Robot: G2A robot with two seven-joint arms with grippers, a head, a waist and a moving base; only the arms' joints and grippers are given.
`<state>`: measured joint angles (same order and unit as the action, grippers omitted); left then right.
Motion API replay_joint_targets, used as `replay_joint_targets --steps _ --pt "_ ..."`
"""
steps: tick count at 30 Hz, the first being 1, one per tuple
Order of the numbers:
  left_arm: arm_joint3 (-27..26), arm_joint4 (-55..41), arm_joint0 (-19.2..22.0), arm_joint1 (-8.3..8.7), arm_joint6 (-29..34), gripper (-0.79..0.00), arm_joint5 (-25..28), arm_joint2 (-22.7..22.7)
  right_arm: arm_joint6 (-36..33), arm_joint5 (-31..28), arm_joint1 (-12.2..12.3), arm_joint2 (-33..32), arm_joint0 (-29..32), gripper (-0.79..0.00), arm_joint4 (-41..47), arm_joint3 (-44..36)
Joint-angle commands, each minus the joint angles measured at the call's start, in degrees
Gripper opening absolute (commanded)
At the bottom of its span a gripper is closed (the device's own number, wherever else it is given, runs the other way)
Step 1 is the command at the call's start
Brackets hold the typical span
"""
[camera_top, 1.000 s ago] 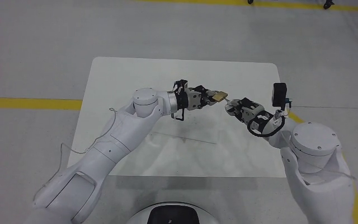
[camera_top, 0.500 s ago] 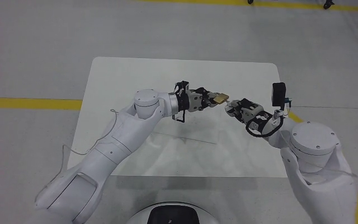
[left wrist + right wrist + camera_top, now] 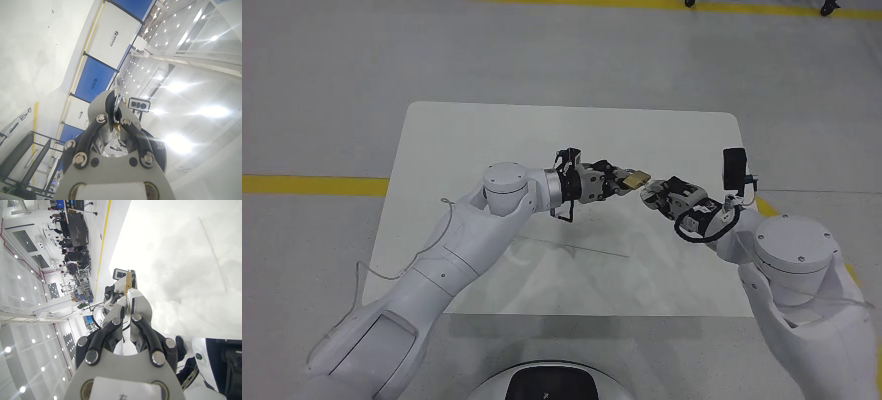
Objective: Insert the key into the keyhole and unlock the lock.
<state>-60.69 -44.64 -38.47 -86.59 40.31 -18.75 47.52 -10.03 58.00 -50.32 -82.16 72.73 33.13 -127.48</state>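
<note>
above the middle of the white surface (image 3: 472, 150), both arms are raised so that their tips nearly meet in the air. from the top view, the left end effector (image 3: 625, 181) is clamped narrow on a small brass lock (image 3: 637, 179), which sticks out past its fingers toward the other arm. the right end effector (image 3: 653, 193) sits just beside the lock's free end, pinched almost shut.

in the left wrist view, most of the lock is buried between the two grey fingers. a loop of the silver shackle (image 3: 117, 102) peeks out at their tips and a sliver of brass shows lower down in the gap.

in the right wrist view, the pale fingers squeeze a thin strip of metal seen edge-on, which looks to be the key (image 3: 129, 308). its head is covered by the pads and its blade is hard to pick out. just past the fingertips the lock appears as a narrow brass edge, held between the dark pads of the left end effector behind it.

whether the key's tip is inside the keyhole, touching it or just short of it cannot be told, as the joint is too small from above and blocked at both wrists.
</note>
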Motion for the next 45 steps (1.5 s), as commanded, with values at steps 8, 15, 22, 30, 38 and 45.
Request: replay_joint_targets --steps 8,15,22,30,38,45 --pt "-0.2 0.4 -0.4 -0.16 0.1 -0.785 -0.6 0.5 2.7 0.0 1.4 2.0 -0.8 -0.665 1.8 -0.2" --pt "0.3 -0.4 -0.5 -0.34 0.6 -0.785 -1.0 1.3 4.5 0.0 2.6 3.0 -1.5 -0.557 4.1 -0.2" --pt "2.2 -1.0 -0.1 -0.62 -0.1 -0.785 -0.8 2.0 6.1 0.0 3.6 1.2 -1.2 -0.588 8.1 -1.5" --pt "5.0 -5.1 0.9 -1.53 -5.8 -0.785 -1.7 3.7 3.2 -3.9 3.6 -5.8 0.8 -0.785 15.6 -2.3" --pt "7.8 -10.6 2.6 -2.94 -4.3 -0.785 -4.5 3.6 -11.7 -29.0 3.2 -6.1 3.5 -0.785 13.6 6.8" --pt "11.2 -14.3 4.4 -3.47 2.0 -0.785 -7.9 4.2 -10.9 -42.6 2.1 -3.3 4.2 -0.785 11.3 13.7"
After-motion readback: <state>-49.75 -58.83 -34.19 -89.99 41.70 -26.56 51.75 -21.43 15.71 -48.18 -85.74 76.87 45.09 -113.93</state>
